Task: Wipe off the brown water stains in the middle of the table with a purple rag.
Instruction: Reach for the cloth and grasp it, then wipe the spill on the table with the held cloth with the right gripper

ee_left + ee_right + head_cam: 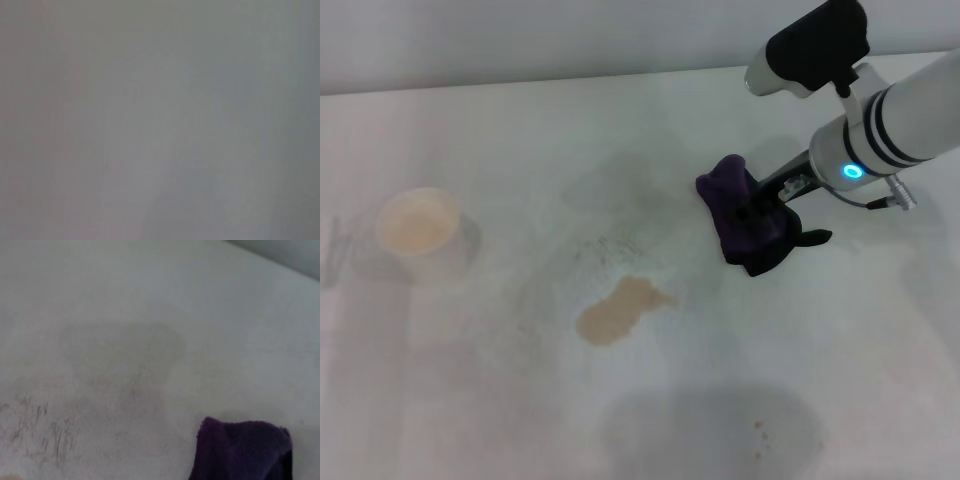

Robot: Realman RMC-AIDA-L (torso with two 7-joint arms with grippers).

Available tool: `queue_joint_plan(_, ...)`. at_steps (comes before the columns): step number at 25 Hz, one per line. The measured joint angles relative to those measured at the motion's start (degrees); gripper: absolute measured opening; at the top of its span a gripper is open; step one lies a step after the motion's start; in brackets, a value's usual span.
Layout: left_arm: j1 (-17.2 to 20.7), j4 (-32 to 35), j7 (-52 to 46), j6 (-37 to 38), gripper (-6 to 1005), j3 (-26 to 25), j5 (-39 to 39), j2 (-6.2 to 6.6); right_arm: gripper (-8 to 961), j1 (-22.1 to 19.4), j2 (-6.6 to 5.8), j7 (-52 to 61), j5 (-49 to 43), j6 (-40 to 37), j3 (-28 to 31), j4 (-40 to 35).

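Note:
The brown water stains (620, 310) are a light tan, peanut-shaped puddle in the middle of the white table (520, 140). The purple rag (732, 200) is bunched up to the right of and behind the stain, apart from it. My right gripper (768, 228) is closing on the rag, its black fingers buried in the cloth. The rag also shows in the right wrist view (240, 450), at the bottom right. The left gripper is out of view, and the left wrist view shows only flat grey.
A clear cup (420, 228) with tan liquid stands at the left of the table. Faint grey speckled marks (610, 248) lie just behind the stain. Tiny reddish dots (758, 430) sit near the front edge.

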Motion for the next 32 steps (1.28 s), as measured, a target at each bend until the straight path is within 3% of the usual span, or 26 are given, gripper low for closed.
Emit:
queue_joint_plan(6, 0.0, -0.01, 0.0, 0.01, 887, -0.04, -0.02, 0.0, 574, 1.46, -0.17, 0.01, 1.64, -1.33, 0.34, 3.09)
queue_joint_plan(9, 0.04, -0.01, 0.0, 0.01, 887, -0.04, -0.19, 0.0, 353, 1.22, -0.17, 0.02, 1.66, -1.5, 0.26, 3.16)
queue_joint_plan(14, 0.19, -0.01, 0.0, 0.01, 887, -0.13, -0.31, 0.0, 118, 1.63, -0.22, 0.04, 1.33, -1.51, 0.15, 4.24)
queue_joint_plan(23, 0.34, -0.01, 0.0, 0.01, 887, -0.12, -0.33, 0.0, 93, 1.44, -0.38, -1.08, 1.88, -0.69, 0.27, 3.31)
queue_joint_plan(32, 0.26, -0.01, 0.0, 0.02, 887, -0.13, -0.34, 0.0, 87, 2.09, 0.07, -16.41, 15.2, 13.94, -1.09, -1.91)
